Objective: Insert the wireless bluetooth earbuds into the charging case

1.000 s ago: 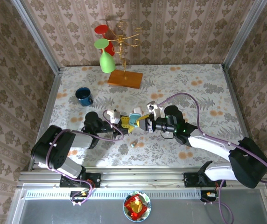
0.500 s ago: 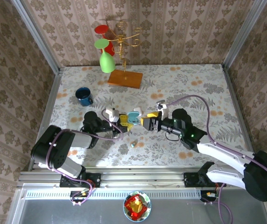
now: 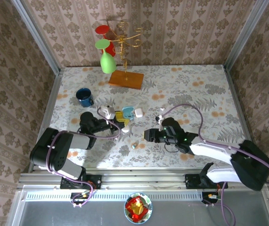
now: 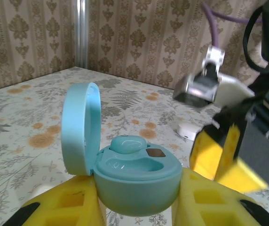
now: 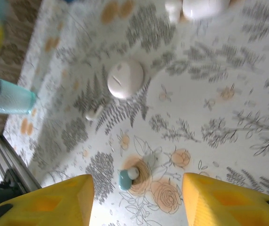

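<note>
so far one teal earbud point(image 4: 127, 143) sits in the open charging case point(image 4: 139, 183), which my left claw point(image 4: 137, 207) grips. my right claw point(image 5: 139, 202) hangs open over the second earbud point(image 5: 127, 177) on the counter point(image 5: 228, 117); it's left to seat.

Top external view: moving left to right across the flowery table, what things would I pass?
blue mug → teal charging case, lid open → small white case → right gripper
</note>
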Motion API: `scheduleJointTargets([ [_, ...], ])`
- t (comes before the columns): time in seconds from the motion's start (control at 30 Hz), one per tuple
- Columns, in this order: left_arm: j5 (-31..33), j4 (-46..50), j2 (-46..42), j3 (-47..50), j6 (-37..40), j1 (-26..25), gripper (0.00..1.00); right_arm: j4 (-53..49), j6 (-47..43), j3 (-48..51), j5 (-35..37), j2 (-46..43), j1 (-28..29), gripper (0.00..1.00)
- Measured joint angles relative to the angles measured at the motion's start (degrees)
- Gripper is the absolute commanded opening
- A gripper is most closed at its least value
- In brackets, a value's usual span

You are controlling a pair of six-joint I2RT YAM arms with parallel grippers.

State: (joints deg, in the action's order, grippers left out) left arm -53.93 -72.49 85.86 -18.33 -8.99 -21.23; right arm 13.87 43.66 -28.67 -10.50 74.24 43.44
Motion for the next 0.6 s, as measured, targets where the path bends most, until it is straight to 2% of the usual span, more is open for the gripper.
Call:
scheduleJointTargets([
  [0.23,5.0,0.0,-3.1,2.7,1.1,1.1,0.26,1.1,2.1,-7.5,-4.4,14.2,3.0,0.42],
  [0.6,6.9,0.0,-3.1,2.9,1.7,1.4,0.26,0.7,7.9,-11.8,-6.7,23.1,4.8,0.32],
])
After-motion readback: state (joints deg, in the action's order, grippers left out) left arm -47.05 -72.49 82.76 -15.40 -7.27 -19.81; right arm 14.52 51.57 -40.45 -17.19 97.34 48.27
